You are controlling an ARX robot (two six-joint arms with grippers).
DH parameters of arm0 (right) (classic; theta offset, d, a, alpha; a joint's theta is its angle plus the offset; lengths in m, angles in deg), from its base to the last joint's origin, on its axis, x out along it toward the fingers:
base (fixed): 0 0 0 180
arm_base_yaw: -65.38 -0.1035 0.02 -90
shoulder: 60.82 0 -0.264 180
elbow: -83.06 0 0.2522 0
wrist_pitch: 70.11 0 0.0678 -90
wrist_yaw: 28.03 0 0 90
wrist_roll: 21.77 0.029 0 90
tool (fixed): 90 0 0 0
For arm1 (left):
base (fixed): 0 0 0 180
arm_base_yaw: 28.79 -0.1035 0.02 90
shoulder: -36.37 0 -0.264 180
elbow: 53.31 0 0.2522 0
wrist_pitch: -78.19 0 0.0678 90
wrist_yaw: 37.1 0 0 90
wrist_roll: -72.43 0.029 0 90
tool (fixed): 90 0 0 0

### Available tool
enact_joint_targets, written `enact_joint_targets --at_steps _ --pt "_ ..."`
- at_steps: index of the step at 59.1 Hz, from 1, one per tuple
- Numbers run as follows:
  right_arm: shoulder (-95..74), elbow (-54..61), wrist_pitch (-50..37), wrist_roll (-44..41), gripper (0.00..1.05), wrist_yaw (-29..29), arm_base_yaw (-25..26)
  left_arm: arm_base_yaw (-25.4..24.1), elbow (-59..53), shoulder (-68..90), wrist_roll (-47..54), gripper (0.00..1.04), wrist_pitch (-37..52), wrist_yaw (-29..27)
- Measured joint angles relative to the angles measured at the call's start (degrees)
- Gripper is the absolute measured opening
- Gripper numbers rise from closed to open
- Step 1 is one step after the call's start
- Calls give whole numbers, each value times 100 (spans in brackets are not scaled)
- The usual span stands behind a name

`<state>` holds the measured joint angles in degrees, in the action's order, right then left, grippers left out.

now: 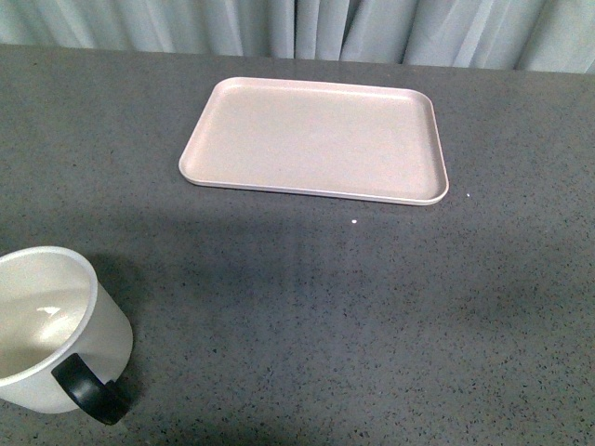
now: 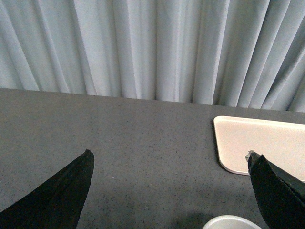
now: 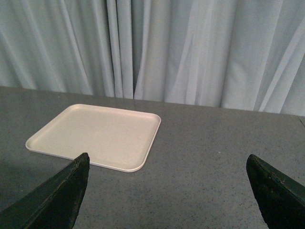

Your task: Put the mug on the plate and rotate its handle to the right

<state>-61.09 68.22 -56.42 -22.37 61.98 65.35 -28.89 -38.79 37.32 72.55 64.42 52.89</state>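
Grey speckled tabletop, backed along its far edge by pale pleated curtain.

Item 1: plate. Pale pink-beige, rectangular, with rounded corners and a low raised rim. Lies flat at the far middle of the table, close to the curtain. Nothing rests on it.

Item 2: mug. White, upright, mouth up, interior white and bare. Stands on the table at the near left of the front view, partly cut off by the frame edge and well apart from the plate. Its printed side cannot be seen from here. In the left wrist view only a sliver of its rim shows at the picture's edge.

Item 3: handle. Thick black loop on the mug's near side, turned toward the camera and slightly to the right.

Item 4: left gripper. Two dark fingers spread wide with bare tabletop between them; nothing is held. One corner of the plate lies beyond it.

Item 5: right gripper. Fingers likewise spread wide and holding nothing. Most of the plate lies on the table ahead of it, clear of both fingers.

Item 6: small white speck. On the table just in front of the plate's near rim.
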Motion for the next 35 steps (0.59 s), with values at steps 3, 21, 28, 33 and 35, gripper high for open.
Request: enact_joint_targets --at_steps 3,21,28,33,35 --pt "0 0 0 2 95 0 0 0 0 0 0 95 0 0" --pt "0 0 0 2 95 0 0 0 0 0 0 95 0 0" --pt "0 0 0 2 95 0 0 0 0 0 0 95 0 0" --pt "0 0 0 2 95 7 0 -131 614 761 -238 95 -1449 527" --pt "0 0 0 2 95 -2 0 -199 1005 1364 -295 95 -2164 691"
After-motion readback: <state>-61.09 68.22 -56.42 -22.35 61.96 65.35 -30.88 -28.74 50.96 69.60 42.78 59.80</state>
